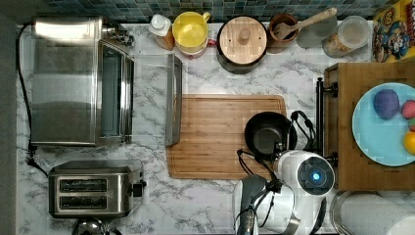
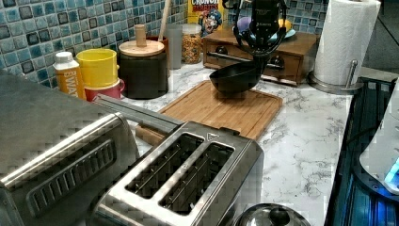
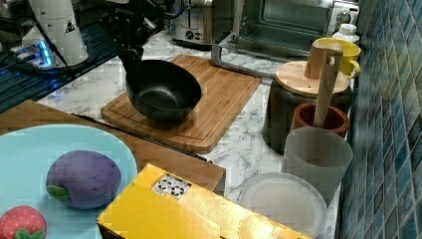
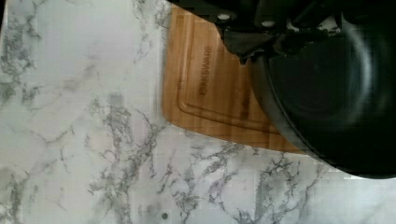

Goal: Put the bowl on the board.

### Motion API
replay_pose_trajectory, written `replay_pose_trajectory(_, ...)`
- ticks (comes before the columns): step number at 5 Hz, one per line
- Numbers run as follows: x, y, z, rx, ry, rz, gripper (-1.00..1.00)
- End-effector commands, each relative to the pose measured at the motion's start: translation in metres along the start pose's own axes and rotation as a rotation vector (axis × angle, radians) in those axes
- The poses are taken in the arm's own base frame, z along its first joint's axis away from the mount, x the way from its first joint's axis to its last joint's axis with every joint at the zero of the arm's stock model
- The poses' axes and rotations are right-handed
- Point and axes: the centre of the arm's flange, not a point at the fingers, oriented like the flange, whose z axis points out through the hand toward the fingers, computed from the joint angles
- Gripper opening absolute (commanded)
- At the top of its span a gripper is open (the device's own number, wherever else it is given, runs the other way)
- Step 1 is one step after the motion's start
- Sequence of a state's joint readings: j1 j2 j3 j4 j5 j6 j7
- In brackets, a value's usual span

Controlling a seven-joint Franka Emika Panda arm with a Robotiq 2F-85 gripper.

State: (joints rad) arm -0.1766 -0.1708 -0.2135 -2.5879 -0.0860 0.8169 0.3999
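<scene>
Fingers (image 3: 130, 56) observed clamped on the rim of the bowl (image 3: 164, 94), at the rim's near side under the arm's wrist. In the left view the same grip is seen at the bowl's (image 2: 235, 76) upper rim, with the vessel hanging tilted, its far edge lower than the gripped edge.

Position of the bowl: over the board (image 1: 215, 132), at the board's right end in the top view, beside the wooden tray (image 1: 342, 161) with the black handle. In the left view a shadow lies on the board (image 2: 221, 110) beneath the bowl, and the underside is held clear above the wood, not touching it. The wrist view shows the bowl (image 4: 336, 93) overlapping the board's (image 4: 210, 93) grooved corner, with marble counter (image 4: 93, 140) alongside.

Assessment: the carrying step appears complete and the placing step is in hand. The bowl is mostly within the board's outline, though it sticks out past the right edge.

Next move, as judged: lower until the base rests flat, levelling the tilt so the bowl does not rock or slide toward the tray, then part the fingers and lift straight clear of the rim.
</scene>
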Motion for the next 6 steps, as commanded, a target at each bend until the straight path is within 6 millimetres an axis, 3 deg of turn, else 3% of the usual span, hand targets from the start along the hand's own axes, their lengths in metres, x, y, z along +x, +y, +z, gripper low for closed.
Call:
replay_pose_trajectory(1, -0.005, -0.036, -0.002, -0.005, 0.012, -0.002, -1.00)
replay_pose_trajectory(2, -0.007, -0.038, -0.004, -0.002, 0.005, -0.017, 0.00)
replay_pose_trajectory(6, -0.007, -0.036, -0.013, -0.004, 0.009, -0.031, 0.00)
